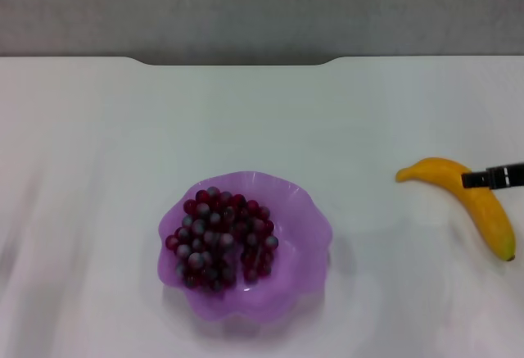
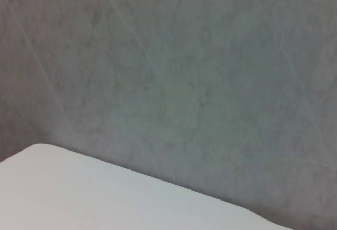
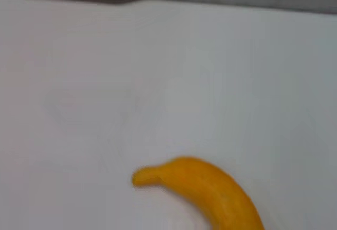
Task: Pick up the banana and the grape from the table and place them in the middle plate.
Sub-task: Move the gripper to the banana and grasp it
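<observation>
Only a small black tip of the right tool [image 1: 494, 178] shows in the head view. It pokes in from the right edge and sits over the middle of the banana [image 1: 475, 201]. It is too little to tell how its fingers stand. The right arm itself is out of sight. The left arm and left tool show in no view.

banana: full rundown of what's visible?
The banana is one curved, smooth, yellow-orange fruit, unpeeled, with a dark tip at its near end. It lies flat on the white table, on the robot's right, well apart from the purple plate holding the grapes. The right pincer, a dark tip entering from the right edge, overlaps its middle; contact can't be confirmed.
</observation>
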Controlling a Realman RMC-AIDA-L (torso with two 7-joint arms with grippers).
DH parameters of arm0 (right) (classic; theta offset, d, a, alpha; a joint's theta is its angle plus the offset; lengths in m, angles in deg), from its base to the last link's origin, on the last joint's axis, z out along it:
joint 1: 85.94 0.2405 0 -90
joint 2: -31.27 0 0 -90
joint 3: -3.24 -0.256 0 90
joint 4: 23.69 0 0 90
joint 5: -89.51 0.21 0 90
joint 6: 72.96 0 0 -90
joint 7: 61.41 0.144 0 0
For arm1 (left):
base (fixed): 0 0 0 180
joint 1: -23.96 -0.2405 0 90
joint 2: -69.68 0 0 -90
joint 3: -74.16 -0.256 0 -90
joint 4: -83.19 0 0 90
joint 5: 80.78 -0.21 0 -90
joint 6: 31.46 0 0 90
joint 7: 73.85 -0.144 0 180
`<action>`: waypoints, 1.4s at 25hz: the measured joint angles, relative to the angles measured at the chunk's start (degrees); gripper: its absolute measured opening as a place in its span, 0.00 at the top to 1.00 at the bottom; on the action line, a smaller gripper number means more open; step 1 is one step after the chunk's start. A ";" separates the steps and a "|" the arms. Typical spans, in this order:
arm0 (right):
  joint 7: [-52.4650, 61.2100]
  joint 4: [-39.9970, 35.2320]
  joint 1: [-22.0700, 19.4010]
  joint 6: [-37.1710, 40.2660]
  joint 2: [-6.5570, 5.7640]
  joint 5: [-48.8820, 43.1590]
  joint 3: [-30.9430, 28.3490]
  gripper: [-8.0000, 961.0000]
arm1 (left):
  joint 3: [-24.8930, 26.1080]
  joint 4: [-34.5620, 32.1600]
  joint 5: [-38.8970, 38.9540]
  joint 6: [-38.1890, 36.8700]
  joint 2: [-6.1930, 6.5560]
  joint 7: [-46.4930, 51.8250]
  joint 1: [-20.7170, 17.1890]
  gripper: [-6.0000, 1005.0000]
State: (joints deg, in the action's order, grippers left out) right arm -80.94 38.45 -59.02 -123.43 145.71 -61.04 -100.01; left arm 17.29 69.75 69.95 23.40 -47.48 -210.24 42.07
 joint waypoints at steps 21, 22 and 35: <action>-1.19 -15.34 5.42 5.98 -0.22 -3.63 -0.41 0.06 | -0.06 0.00 0.07 0.02 -0.09 0.07 0.42 0.11; -1.19 -16.01 5.68 6.36 -0.22 -3.78 -0.44 0.06 | -0.06 0.00 0.06 0.02 -0.09 0.07 0.43 0.11; -1.21 -20.47 6.82 10.32 0.18 -3.59 0.70 0.06 | -0.07 0.09 -0.01 -0.04 -0.15 0.07 0.58 0.12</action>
State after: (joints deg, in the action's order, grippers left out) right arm -82.15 17.99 -52.20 -113.11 145.89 -64.63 -99.32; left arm 17.22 69.84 69.95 23.36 -47.62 -210.16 42.65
